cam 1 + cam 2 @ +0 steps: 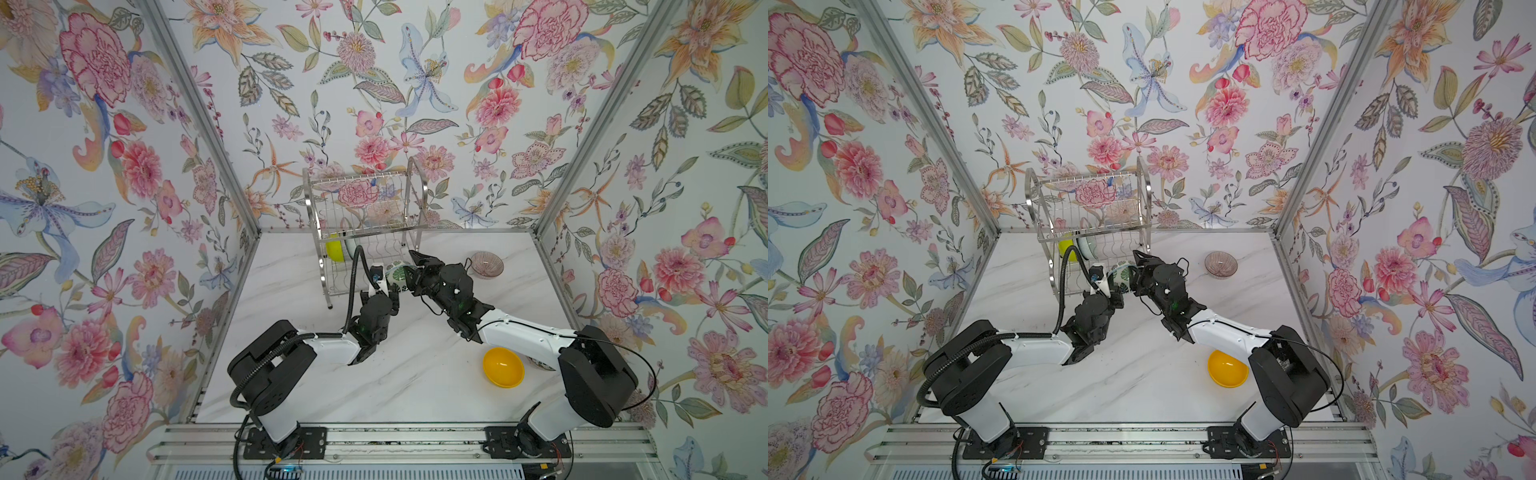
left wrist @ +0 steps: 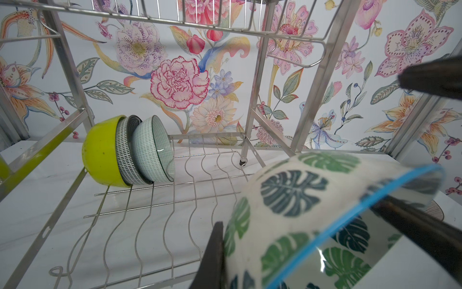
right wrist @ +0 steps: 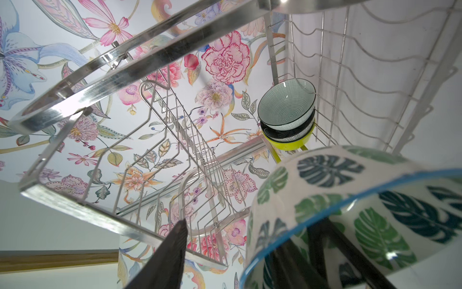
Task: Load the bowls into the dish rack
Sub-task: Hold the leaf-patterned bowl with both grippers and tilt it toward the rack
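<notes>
Grip check: left end effector (image 1: pixel 385 286) clamped tight on the rim of the leaf bowl (image 1: pixel 395 273), which is tilted at the front right end of the rack's (image 2: pixel 322 82) lower tier. Right end effector (image 1: pixel 409 268) part open astride the same rim, one finger (image 3: pixel 172 250) clear of the wall. Lime bowl (image 2: pixel 102 155), black-and-white bowl (image 2: pixel 122 150) and pale green bowl (image 2: pixel 147 147) nested on edge at that tier's left end. Pink bowl (image 1: pixel 486 264) on the surface (image 1: pixel 415 374) right of the rack; yellow bowl (image 1: pixel 503 368) well in front.

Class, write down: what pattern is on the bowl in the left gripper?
Green and teal leaves on white, blue rim; the bowl shows best in left wrist view.
</notes>
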